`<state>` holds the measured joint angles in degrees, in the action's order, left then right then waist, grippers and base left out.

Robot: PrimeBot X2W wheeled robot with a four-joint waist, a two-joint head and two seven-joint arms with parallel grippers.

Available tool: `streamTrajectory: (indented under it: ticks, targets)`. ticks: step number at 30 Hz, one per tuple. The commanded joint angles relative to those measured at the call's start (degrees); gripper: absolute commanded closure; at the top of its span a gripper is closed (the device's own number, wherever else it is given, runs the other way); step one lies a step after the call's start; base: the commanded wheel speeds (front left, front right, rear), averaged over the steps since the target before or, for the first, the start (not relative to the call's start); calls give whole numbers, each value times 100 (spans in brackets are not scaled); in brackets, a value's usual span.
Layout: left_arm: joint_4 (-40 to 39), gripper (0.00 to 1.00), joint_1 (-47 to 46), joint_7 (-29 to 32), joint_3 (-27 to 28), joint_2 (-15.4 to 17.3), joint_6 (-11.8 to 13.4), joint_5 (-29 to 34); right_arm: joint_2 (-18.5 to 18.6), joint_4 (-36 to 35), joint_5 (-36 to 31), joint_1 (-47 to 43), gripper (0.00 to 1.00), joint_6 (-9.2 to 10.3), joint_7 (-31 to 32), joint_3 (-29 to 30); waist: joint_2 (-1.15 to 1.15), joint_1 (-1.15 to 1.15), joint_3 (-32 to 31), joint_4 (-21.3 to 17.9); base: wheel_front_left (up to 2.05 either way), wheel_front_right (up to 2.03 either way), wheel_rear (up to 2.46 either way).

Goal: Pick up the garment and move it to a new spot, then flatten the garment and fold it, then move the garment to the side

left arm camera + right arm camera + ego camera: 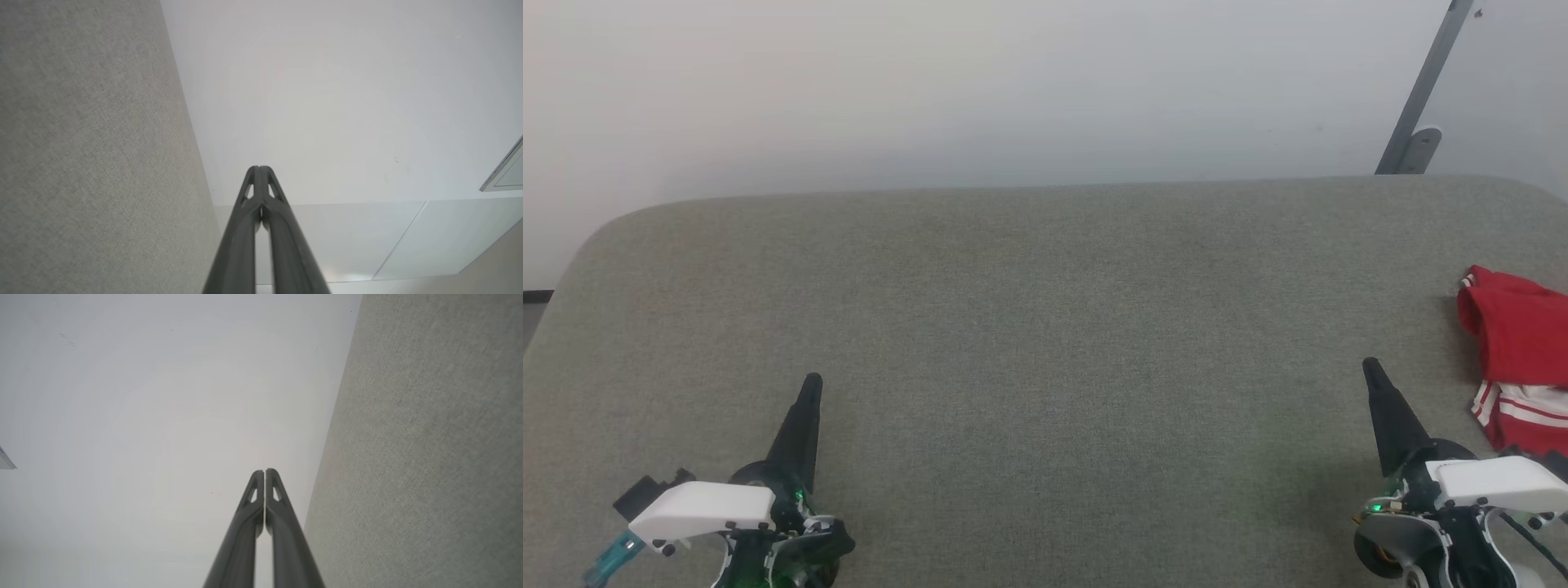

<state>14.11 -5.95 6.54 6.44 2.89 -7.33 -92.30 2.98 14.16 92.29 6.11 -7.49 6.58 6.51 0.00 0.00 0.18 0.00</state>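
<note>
2 hands sit low over the grey-green woven-fabric bench (1045, 327), neither holding anything.

- left hand (811, 384): long dark fingers pressed together at the tips, nothing between them. Left wrist view agrees: fingertips (254, 173) meet, with only a sliver of gap lower down.
- right hand (1370, 366): same, pinched together and empty. Right wrist view shows fingertips (273, 475) closed up.
- red jersey garment with white, red-striped trim (1519, 335): lies on the bench at its far right side, just beside the right hand's fingers and apart from them. It's cut off by the frame edge. What shows looks folded, with the cloth layered over on itself.

Step call: ambiguous. A garment off at the side with both hands clear fits 2 stages: waiting to be fetched to a new spot, or set aside after folding. The folded shape leans toward the latter, but too much is out of frame to settle it.

If it needs gripping again, the right hand is nearest and would have to spread its fingers before reaching.
</note>
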Motion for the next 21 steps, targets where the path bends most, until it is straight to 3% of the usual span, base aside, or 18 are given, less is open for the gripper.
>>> streamTrajectory:
  ticks: [1, 21]
  targets:
    - [-4, 100, -63, 20, 17, -16, -29, -21, -22, -24, 23, 31, 100, 0, 14, 8, 0, 0, 0, 0, 0, 0, 0]
    - [-5, 100, -63, 19, 17, -16, -29, -21, -22, -25, 24, 31, 100, 0, 14, 7, 0, 0, 0, 0, 0, 0, 0]
